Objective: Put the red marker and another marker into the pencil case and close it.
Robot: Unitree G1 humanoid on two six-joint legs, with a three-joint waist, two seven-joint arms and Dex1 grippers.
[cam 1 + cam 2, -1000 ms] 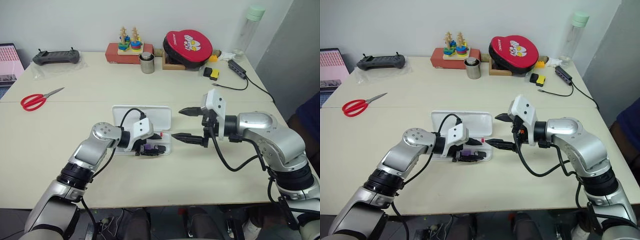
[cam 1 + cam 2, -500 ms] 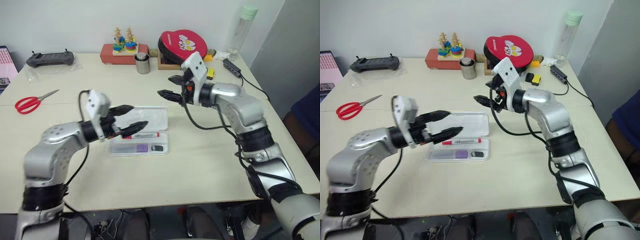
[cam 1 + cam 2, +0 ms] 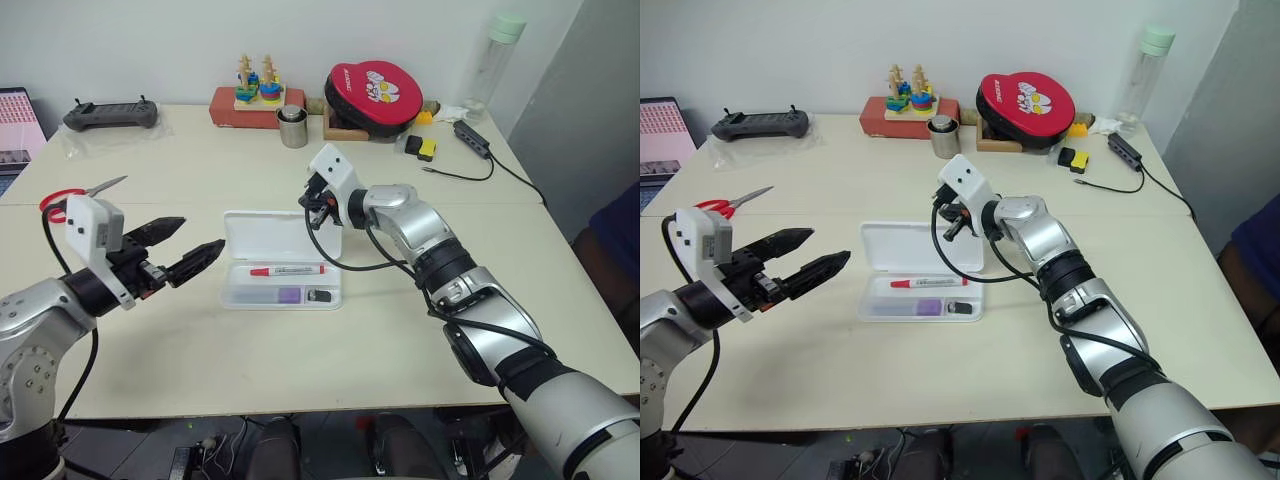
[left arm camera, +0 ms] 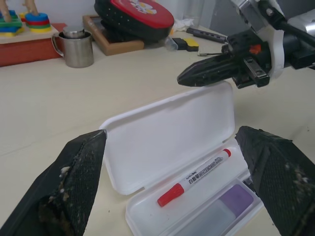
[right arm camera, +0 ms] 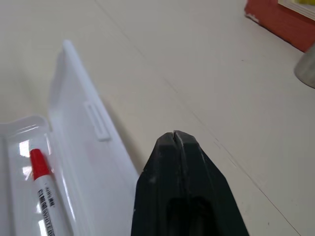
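Case [image 3: 282, 240] lies open at desk [image 3: 400, 330] centre, lid flat at 12 o'clock of the tray. Red marker [image 3: 287, 270] lies lengthwise in the tray's far half, cap end toward 9 o'clock. Lilac marker [image 3: 288, 296] lies in the near half, at 6 o'clock of the red one, with a small black piece [image 3: 315, 296] just beside it at 3 o'clock. Left claw [image 3: 175, 248] hovers off the case at 9 o'clock, fingers spread wide, holding nothing, tips aimed toward the case. Right claw [image 3: 308, 203] sits at the lid's far corner, about 1 o'clock of the case, fingers pressed together, empty; cannot tell if the tips touch the lid. Scissors [image 3: 62, 199] lie at 10 o'clock of the case, well apart. Steel cup [image 3: 293, 127] and red pouch [image 3: 375, 92] stand at the far edge, 12 to 1 o'clock.
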